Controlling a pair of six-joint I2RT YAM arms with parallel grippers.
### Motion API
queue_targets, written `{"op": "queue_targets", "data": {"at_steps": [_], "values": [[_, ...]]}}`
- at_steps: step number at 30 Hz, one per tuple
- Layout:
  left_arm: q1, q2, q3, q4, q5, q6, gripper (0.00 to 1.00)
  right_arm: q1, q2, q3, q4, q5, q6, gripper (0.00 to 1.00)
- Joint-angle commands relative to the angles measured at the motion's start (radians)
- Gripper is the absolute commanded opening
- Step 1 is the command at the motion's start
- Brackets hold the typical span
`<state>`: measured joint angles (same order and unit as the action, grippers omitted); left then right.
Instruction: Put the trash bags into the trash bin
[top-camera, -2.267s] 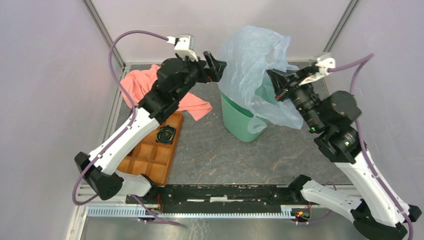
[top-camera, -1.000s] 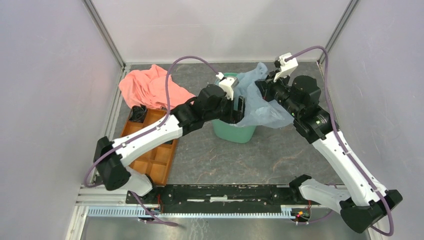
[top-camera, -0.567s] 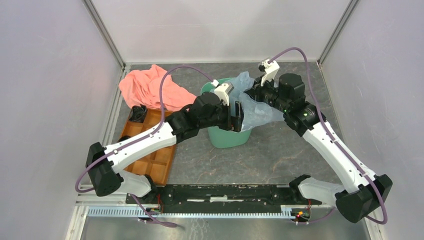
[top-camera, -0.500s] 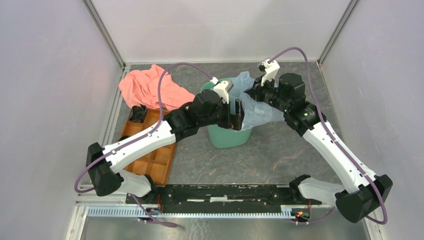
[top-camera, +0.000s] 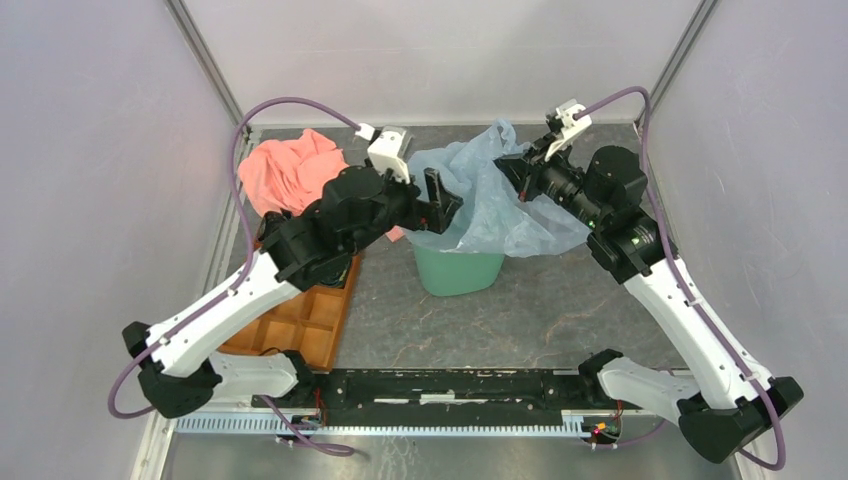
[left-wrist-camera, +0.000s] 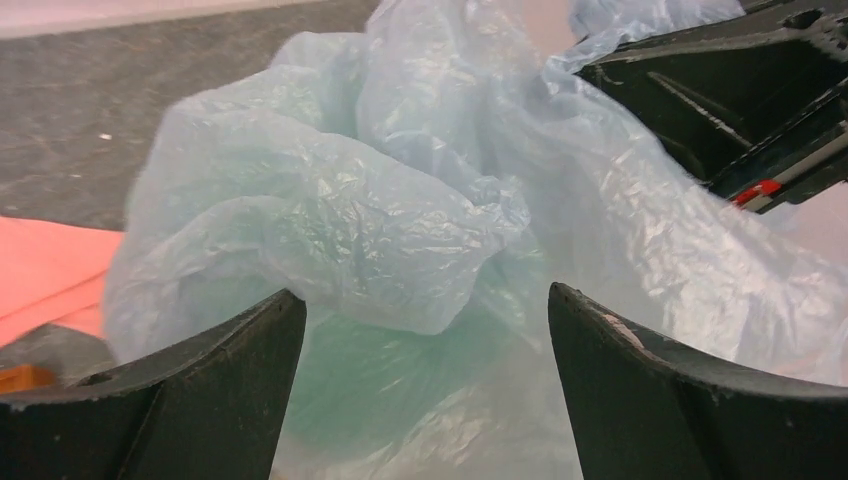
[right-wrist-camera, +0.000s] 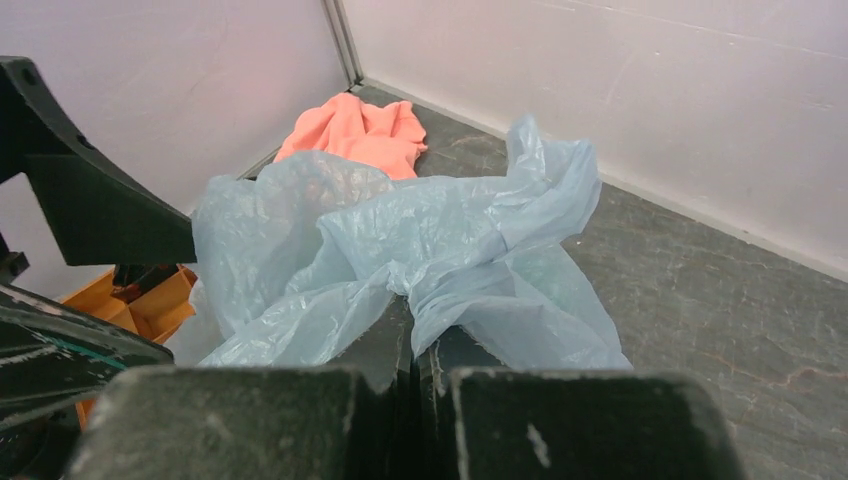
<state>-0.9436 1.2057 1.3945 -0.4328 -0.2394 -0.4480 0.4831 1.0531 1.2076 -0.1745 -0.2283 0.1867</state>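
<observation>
The pale blue trash bag (top-camera: 500, 205) lies crumpled over the mouth of the mint-green trash bin (top-camera: 455, 272) and spills down its right side. My right gripper (top-camera: 507, 170) is shut on a bunched fold of the bag at the bin's far right rim; in the right wrist view the fingertips (right-wrist-camera: 400, 325) pinch the trash bag (right-wrist-camera: 400, 230). My left gripper (top-camera: 440, 200) hovers open at the bin's left rim. In the left wrist view it (left-wrist-camera: 425, 295) holds nothing, the trash bag (left-wrist-camera: 400, 200) bulges just beyond it, and the bin (left-wrist-camera: 400, 380) shows green through the plastic.
A salmon-pink cloth (top-camera: 290, 170) lies at the back left, partly under my left arm. An orange compartment tray (top-camera: 300, 320) sits left of the bin. Walls close in the back and both sides. A black rail (top-camera: 440, 385) runs along the near edge.
My left gripper has come down a little and opened wider. The right gripper has come down, still pinching the bag, which now puffs up over the rim.
</observation>
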Motion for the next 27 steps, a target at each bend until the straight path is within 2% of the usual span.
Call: {"op": "queue_targets", "data": {"at_steps": [1, 6, 9, 12, 15, 17, 19, 23, 27], "values": [[0.009, -0.072, -0.030, 0.026, -0.109, 0.096, 0.96, -0.001, 0.006, 0.074, 0.000, 0.012, -0.011, 0.01], [0.057, -0.141, -0.076, 0.050, -0.236, 0.096, 0.98, -0.002, -0.027, 0.045, 0.012, 0.002, -0.013, 0.01], [0.143, -0.127, -0.102, 0.114, -0.142, 0.043, 0.92, -0.002, -0.048, 0.001, 0.059, -0.035, -0.005, 0.01], [0.180, -0.036, -0.101, 0.194, 0.033, 0.004, 0.82, -0.001, -0.054, -0.016, 0.084, -0.072, 0.001, 0.01], [0.177, 0.073, -0.074, 0.239, 0.204, -0.018, 0.60, -0.002, -0.052, -0.013, 0.097, -0.084, 0.010, 0.01], [0.157, 0.117, -0.091, 0.293, 0.280, -0.045, 0.51, -0.002, -0.044, -0.008, 0.097, -0.084, 0.014, 0.01], [0.111, 0.146, -0.105, 0.318, 0.247, -0.048, 0.48, -0.002, -0.034, -0.001, 0.101, -0.073, 0.033, 0.01], [0.075, 0.200, -0.144, 0.366, 0.171, -0.045, 0.50, -0.002, 0.017, 0.014, 0.117, -0.080, 0.090, 0.01], [0.091, 0.291, -0.088, 0.278, 0.141, -0.039, 0.48, -0.002, 0.087, 0.022, 0.166, -0.147, 0.158, 0.01]]}}
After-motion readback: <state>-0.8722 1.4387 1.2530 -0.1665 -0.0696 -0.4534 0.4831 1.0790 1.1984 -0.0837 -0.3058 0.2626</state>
